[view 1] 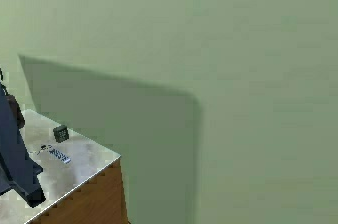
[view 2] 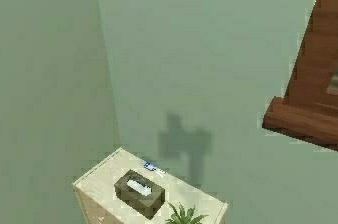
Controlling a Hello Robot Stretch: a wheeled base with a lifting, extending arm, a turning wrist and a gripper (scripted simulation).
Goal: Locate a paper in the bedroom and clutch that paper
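A small flat white and blue thing [view 2: 149, 166] lies at the far edge of a pale cabinet top [view 2: 99, 181], low in the arm side view. I cannot tell from its shape whether it is a paper. Just in front of it stands a brown box [view 2: 140, 190] with a white strip on its top.
A green plant [view 2: 184, 214] stands on the same cabinet. A dark wooden frame [view 2: 317, 90] juts in at upper right. In the forward view, a wooden dresser with a stone top [view 1: 89, 162] carries a dark blue slab [view 1: 2, 130], a small dark cube [view 1: 61, 132] and a remote [view 1: 56, 154]. Green walls stand behind.
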